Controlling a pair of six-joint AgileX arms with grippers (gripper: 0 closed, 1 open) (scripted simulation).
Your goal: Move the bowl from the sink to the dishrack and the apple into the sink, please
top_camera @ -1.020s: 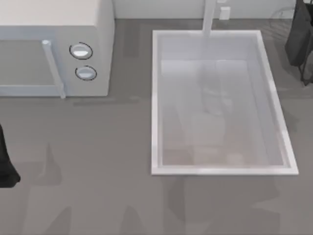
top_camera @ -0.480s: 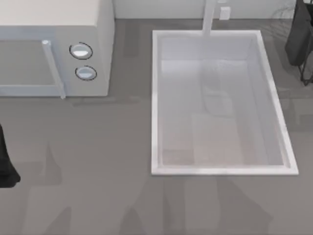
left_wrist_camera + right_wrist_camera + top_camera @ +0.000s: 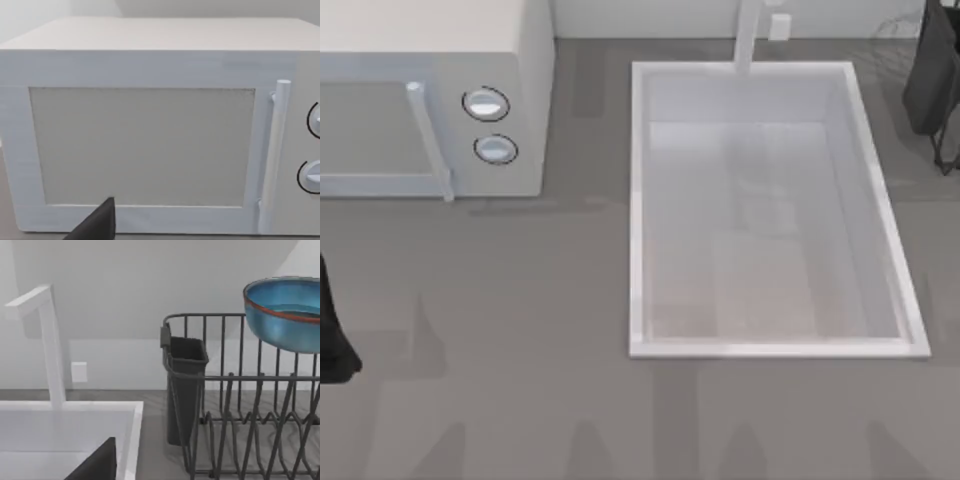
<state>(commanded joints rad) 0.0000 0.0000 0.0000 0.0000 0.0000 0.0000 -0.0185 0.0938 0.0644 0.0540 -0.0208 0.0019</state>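
Right arm (image 3: pixel 930 75) (out of the top view) by dishrack (image 3: pixel 240 440); bowl (image 3: pixel 285 312) above it.

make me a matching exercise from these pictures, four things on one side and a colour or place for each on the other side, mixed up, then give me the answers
Things:
1. bowl
2. microwave
3. sink
4. dishrack

Descriptions:
A. white, with two round knobs, at the table's left
B. thin dark wires, with a dark cup at one end
C. blue with a red-orange rim line, up at the dishrack
D. white basin with a faucet at its far edge

Pairs: 1-C, 2-A, 3-D, 4-B
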